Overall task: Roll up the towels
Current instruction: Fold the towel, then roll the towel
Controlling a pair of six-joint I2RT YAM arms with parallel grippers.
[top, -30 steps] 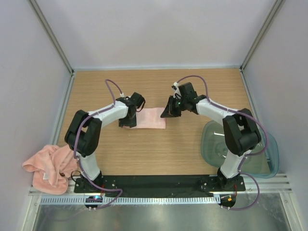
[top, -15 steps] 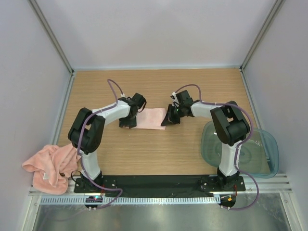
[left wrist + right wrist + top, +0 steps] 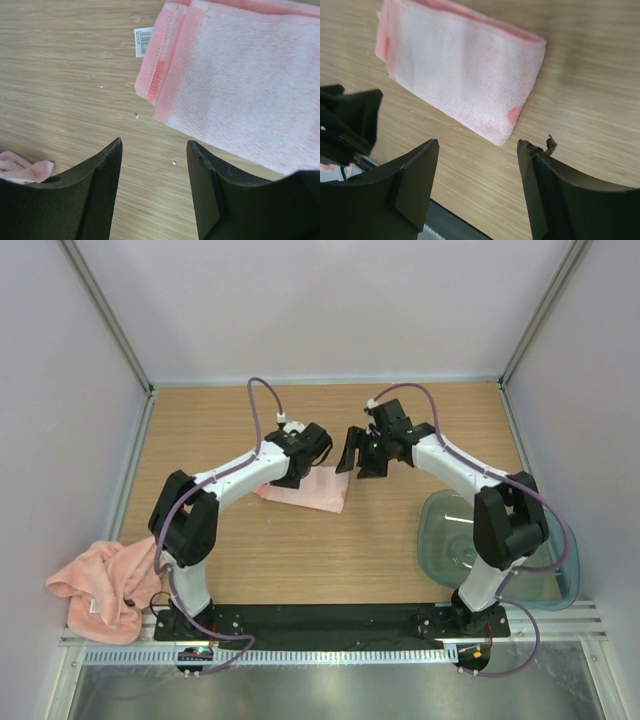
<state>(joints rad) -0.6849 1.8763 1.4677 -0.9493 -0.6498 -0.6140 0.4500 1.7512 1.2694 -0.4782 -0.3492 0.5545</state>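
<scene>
Folded towel [image 3: 310,492]: lay flat on table [image 3: 200,430], open room around.
Second towel [image 3: 95,585]: lay crumpled at left edge.
Left gripper [image 3: 155,150]: stood wide, empty.
Right gripper [image 3: 477,150]: stood wide, empty.
Label [image 3: 143,41]: showed clearly in left wrist view.

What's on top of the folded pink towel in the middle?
Nothing: the folded towel is bare on top in both wrist views. Overhead, the left claw hides its back part, left of the middle.
</scene>
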